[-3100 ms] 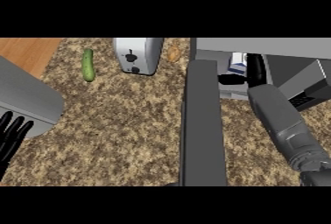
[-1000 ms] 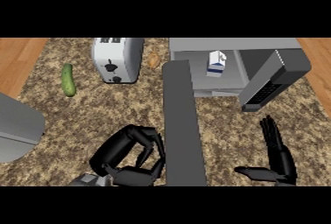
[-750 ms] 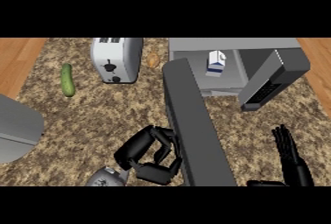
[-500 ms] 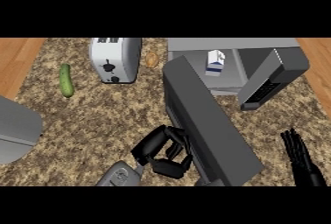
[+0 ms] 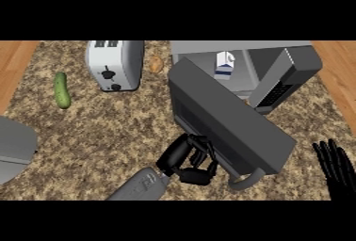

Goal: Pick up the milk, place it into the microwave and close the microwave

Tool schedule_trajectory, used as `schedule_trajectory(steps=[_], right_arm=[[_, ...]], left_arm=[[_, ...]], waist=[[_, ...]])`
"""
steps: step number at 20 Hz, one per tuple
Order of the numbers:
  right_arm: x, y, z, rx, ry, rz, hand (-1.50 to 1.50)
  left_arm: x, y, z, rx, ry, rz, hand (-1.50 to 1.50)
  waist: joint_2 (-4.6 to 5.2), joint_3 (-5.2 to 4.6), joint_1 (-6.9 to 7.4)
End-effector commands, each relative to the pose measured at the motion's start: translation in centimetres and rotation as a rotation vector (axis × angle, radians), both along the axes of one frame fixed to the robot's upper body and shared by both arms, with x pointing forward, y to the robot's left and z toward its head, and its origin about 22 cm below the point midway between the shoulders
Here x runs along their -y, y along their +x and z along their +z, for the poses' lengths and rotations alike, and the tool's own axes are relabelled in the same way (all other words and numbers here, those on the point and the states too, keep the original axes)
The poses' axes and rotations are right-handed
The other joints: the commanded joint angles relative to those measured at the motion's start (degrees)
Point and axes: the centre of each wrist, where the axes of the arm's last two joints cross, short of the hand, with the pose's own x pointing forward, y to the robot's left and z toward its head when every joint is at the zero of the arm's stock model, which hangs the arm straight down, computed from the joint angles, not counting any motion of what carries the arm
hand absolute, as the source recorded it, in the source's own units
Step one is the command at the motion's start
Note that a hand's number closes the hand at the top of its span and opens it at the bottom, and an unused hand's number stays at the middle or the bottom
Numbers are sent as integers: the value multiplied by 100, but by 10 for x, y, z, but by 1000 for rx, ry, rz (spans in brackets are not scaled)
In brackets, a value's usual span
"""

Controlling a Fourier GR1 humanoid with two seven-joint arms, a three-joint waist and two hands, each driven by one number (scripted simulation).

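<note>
1. Microwave [image 5: 299,70] sits at the far right of the desk [image 5: 104,132] with its cavity open toward us. The body is in the same spot as 1 s ago.
2. Microwave door [image 5: 222,117] is the big change. Earlier we saw it edge-on, a thin strip sticking straight out. Now it shows its broad dark face, swung partway toward the opening. We judge it about half closed, with the gap still wide at the free end, where the handle [image 5: 246,181] hangs. For the task, pick and place look done and only the closing is left. The push should follow the same arc until the door meets the frame.
3. Left robot hand [image 5: 188,160] has travelled up and right with the door. It sits against the door's outer face near the handle end, fingers curled and gripping nothing we can see. We read it as pushing, not holding.
4. Right robot hand [image 5: 335,164] has slid to the lower right edge. Its fingers are straight and pointing up, it holds nothing, and it is clear of the door.
5. Milk [image 5: 224,65] is a small white carton with a gabled top and a blue band low on its face. It stands upright inside the cavity toward the back left, well apart from both hands. We judge it deep enough for the door to clear.
</note>
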Motion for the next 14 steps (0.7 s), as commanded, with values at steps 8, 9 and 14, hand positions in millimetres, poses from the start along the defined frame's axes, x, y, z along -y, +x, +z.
schedule_trajectory(steps=[8,9,14], right_arm=[[-16,14,51,78,14,167,-150],[-16,10,53,73,16,168,-150],[-9,16,68,69,-14,227,-150]], left_arm=[[24,1,3,-38,-51,30,150],[26,-6,1,-30,-85,29,150],[34,11,24,-5,-158,119,150]], waist=[[99,-19,-393],[89,-20,-407],[132,-20,-563]])
